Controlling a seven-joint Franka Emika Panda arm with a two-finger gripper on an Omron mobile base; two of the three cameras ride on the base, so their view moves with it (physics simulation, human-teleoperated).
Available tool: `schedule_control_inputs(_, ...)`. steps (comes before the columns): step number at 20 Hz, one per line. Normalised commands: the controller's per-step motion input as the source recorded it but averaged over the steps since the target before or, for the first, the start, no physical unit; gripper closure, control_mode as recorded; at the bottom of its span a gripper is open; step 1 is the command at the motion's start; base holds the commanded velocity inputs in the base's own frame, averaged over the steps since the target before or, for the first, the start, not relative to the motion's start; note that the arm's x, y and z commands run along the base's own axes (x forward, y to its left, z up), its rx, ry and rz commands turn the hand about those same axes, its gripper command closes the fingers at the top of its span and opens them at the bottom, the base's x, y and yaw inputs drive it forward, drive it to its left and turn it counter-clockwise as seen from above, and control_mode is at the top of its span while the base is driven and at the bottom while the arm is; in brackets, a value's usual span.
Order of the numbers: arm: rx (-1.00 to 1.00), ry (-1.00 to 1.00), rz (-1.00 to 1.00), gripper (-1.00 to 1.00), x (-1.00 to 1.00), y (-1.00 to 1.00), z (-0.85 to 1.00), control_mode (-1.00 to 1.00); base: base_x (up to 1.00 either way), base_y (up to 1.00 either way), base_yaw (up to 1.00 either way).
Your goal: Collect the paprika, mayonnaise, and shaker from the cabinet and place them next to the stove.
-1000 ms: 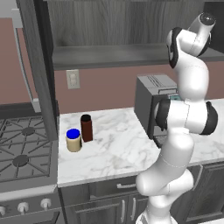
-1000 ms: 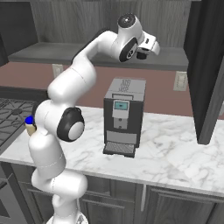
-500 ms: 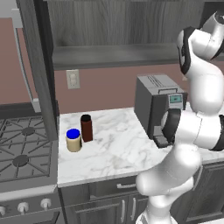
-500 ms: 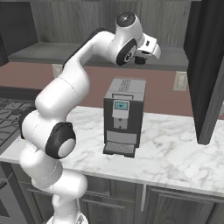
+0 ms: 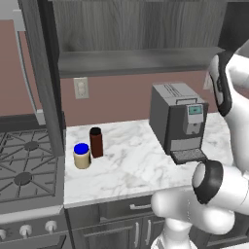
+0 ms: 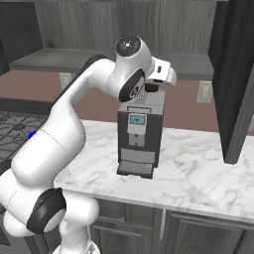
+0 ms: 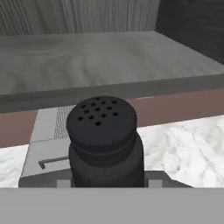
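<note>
Left of the grey coffee machine [image 5: 177,121], the left base view shows the mayonnaise [image 5: 81,155] and paprika [image 5: 96,142] on the marble counter [image 5: 131,168], beside the stove [image 5: 24,170]. In the hand view the gripper is closed on the black shaker [image 7: 105,140], above that machine and in front of the cabinet [image 7: 100,57] shelf.

No text or label can be read anywhere.

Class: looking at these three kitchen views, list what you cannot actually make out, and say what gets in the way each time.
- Small black perforated-top shaker: hand view, its base is cut off at the bottom.
- Tool: right base view, its fingers sit behind the white wrist.
- Steel gas stove: left base view, cut by the left edge.
- Cream blue-lidded mayonnaise jar: label too small to read.
</note>
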Motion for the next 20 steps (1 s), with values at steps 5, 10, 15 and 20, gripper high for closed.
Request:
schedule_control_inputs(5, -0.07, 0.00, 0.21, 1.00, -0.89, 0.47, -0.49, -1.00, 0.00, 0.00, 0.00)
schedule_control_inputs(10, -0.01, 0.00, 0.33, 1.00, -0.72, 0.58, -0.48, -1.00, 0.00, 0.00, 0.00)
schedule_control_inputs(15, 0.00, 0.00, 0.41, 1.00, -0.58, 0.67, -0.37, -1.00, 0.00, 0.00, 0.00)
schedule_control_inputs(20, 0.00, 0.00, 0.45, 1.00, -0.41, 0.69, -0.23, -1.00, 0.00, 0.00, 0.00)
